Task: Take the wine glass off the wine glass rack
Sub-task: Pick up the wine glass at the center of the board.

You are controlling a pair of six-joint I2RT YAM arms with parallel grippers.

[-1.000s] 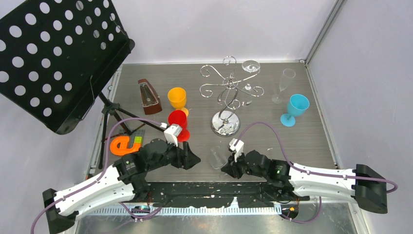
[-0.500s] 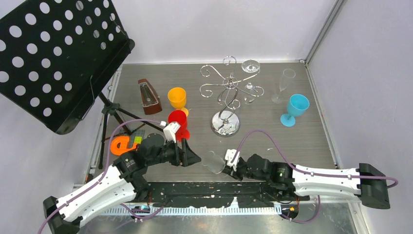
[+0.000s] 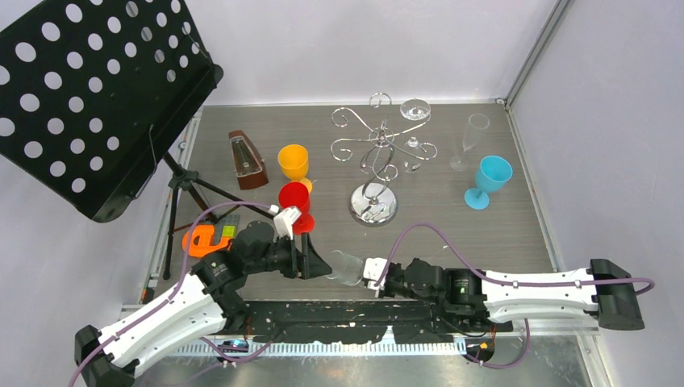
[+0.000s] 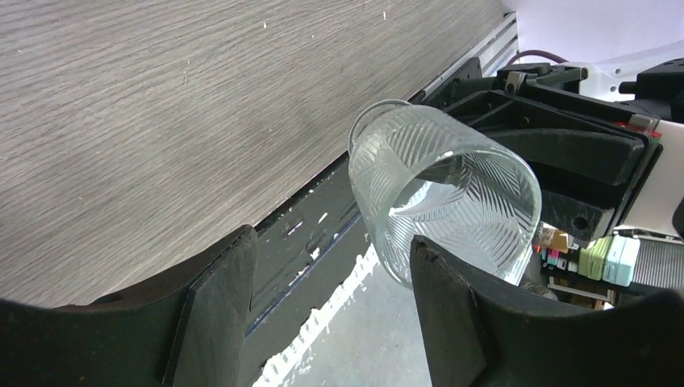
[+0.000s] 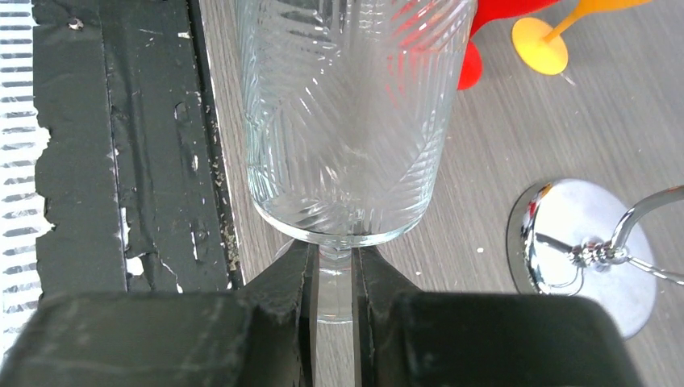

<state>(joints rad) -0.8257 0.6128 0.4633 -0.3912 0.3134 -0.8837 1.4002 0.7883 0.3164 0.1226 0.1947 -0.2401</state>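
A clear ribbed wine glass [image 3: 347, 268] lies sideways in the air near the table's front edge, its stem pinched between my right gripper's [image 3: 373, 275] fingers. The right wrist view shows the bowl [image 5: 351, 121] just beyond the shut jaws of that gripper [image 5: 335, 258]. My left gripper [image 3: 319, 265] stands open just left of the bowl. In the left wrist view the glass [image 4: 444, 201] sits ahead of the open gripper [image 4: 327, 250], by its right finger. The chrome wine glass rack [image 3: 379, 153] stands at the back centre, with another clear glass [image 3: 415, 110] hanging at its upper right.
A black music stand [image 3: 97, 89] fills the left. A metronome [image 3: 246, 160], an orange goblet [image 3: 294, 161] and a red goblet [image 3: 294, 197] stand left of the rack. Right of it are a clear flute [image 3: 476, 137] and a blue goblet [image 3: 488, 179]. The rack's mirrored base [image 5: 577, 242] is close by.
My right gripper has lifted the glass and moved it slightly leftward, close to the left gripper. The left arm has shifted only slightly.
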